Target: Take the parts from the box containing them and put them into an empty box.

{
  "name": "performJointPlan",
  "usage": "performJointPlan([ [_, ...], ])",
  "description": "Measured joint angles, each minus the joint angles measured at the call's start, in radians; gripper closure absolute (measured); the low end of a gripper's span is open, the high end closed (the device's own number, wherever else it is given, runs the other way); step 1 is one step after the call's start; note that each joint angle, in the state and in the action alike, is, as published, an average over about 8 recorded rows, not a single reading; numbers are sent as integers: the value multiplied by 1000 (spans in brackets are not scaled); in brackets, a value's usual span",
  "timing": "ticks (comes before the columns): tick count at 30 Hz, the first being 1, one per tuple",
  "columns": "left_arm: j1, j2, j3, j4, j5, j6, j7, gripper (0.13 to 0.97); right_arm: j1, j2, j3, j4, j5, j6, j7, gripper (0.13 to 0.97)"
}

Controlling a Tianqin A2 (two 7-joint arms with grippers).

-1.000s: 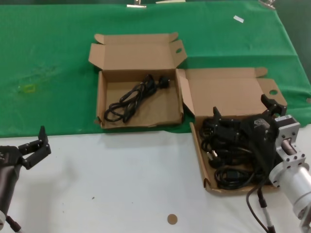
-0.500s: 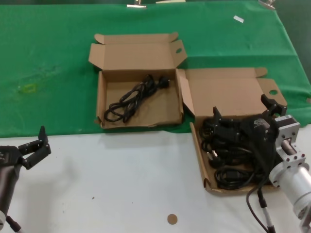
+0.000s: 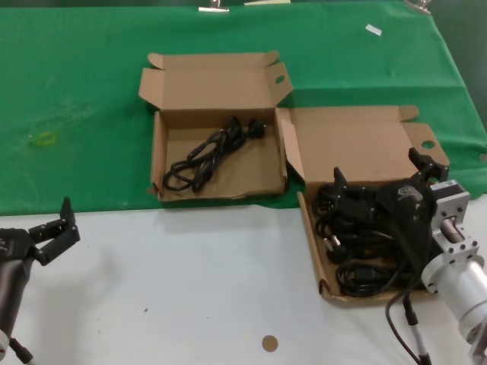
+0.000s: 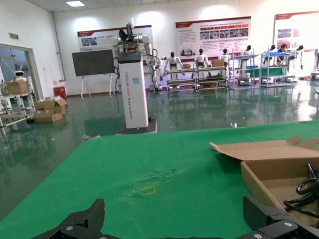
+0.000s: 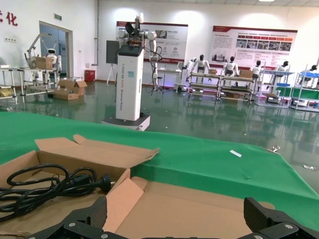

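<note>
Right gripper [image 3: 380, 179], jaws spread wide and holding nothing, hovers directly over the parts [image 3: 358, 243] heaped in the right-hand box [image 3: 312, 243], far nearer than the idle, open left gripper [image 3: 53, 228].

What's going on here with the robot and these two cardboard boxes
The robot is moving bundled black power cables from one open box to another. Its right gripper hangs open over the full box on the right, just above the pile of cables, holding nothing yet. One cable bundle already lies in the other box, farther back on the green cloth. The left gripper waits open near the table's left edge.
</note>
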Motion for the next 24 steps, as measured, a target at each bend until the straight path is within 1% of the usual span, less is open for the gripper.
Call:
performJointPlan([
  [24, 0, 0, 0, 0, 0, 0, 0, 132, 0, 0, 0, 0, 0, 0, 0, 129],
])
